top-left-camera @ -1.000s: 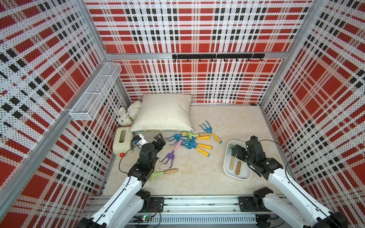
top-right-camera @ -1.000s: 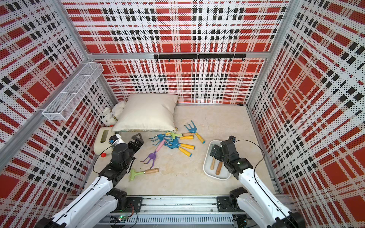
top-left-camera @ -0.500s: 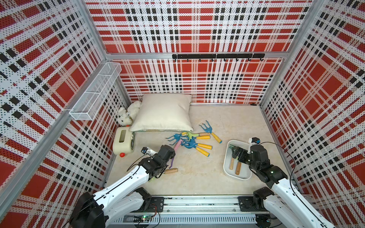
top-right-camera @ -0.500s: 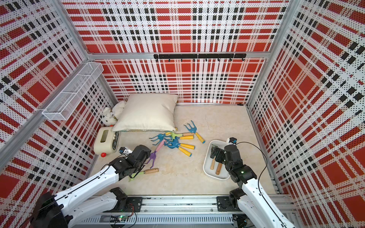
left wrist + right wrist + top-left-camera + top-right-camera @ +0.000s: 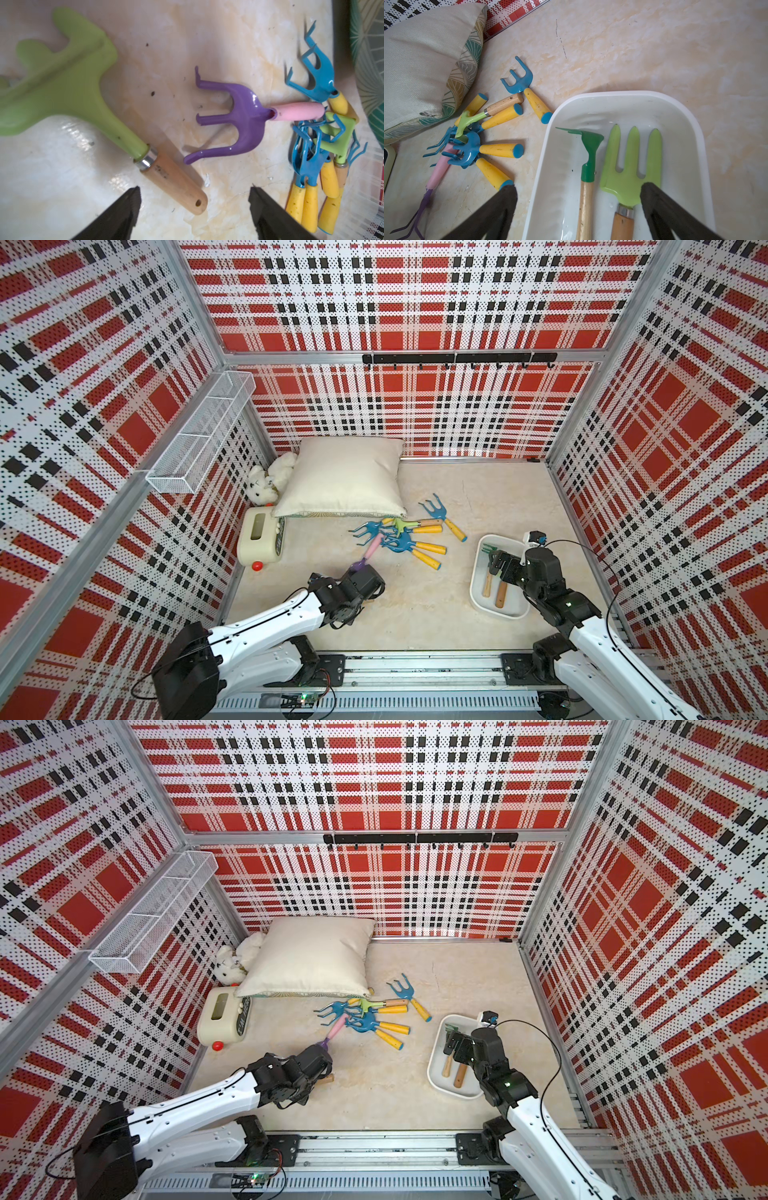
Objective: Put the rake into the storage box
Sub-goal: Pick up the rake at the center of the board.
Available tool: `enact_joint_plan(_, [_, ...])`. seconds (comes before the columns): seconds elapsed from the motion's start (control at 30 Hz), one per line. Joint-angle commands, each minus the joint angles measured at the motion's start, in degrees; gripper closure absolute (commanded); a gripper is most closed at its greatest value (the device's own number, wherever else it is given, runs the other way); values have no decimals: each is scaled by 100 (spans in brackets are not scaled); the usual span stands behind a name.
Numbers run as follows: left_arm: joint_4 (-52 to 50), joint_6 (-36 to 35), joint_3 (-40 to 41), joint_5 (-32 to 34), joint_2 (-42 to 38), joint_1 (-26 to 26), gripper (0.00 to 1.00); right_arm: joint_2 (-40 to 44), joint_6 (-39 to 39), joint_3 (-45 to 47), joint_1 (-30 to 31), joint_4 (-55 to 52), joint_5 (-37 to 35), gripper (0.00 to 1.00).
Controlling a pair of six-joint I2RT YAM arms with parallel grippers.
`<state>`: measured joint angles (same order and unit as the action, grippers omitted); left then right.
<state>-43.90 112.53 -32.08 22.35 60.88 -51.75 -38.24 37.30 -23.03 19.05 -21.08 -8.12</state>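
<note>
A rake with a light green head (image 5: 62, 83) and a wooden handle (image 5: 176, 182) lies on the floor near the front. My left gripper (image 5: 194, 188) is low over it and open, with the handle's end between the jaws and a gap on either side. In both top views the left wrist (image 5: 359, 585) covers this rake, apart from the handle tip (image 5: 328, 1078). The storage box (image 5: 478, 593), a shallow white tub (image 5: 550, 145), holds a dark green tool (image 5: 589, 145) and a light green fork (image 5: 631, 170). My right gripper (image 5: 578, 190) hangs open above them.
A purple rake with a pink handle (image 5: 239, 116) lies just past the left gripper. Behind it is a pile of blue rakes with yellow handles (image 5: 407, 539). A pillow (image 5: 345, 477), a plush toy (image 5: 268, 485) and a cream box with a red knob (image 5: 259, 537) are at the back left. A wire basket (image 5: 199, 439) hangs on the left wall.
My left arm has swung forward and down from beside the cream box to the green rake, and its jaws have narrowed a little. My right gripper has only turned slightly over the box.
</note>
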Motion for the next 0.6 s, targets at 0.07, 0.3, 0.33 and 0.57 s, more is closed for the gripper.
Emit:
enact_joint_plan(0.07, [-358,609,251,-136,116,-239,16,94,-86,79,-32,157,-18,0])
enact_joint_plan(0.3, [-479,613,268,91,83,-222,16,100,-100,104,-32,183,77,0])
enact_joint_plan(0.33, [-495,626,276,172,69,-215,20,110,-100,95,-32,175,87,0])
enact_joint_plan(0.57, [-462,84,341,182,311,360,31,202,-109,97,-33,148,118,0])
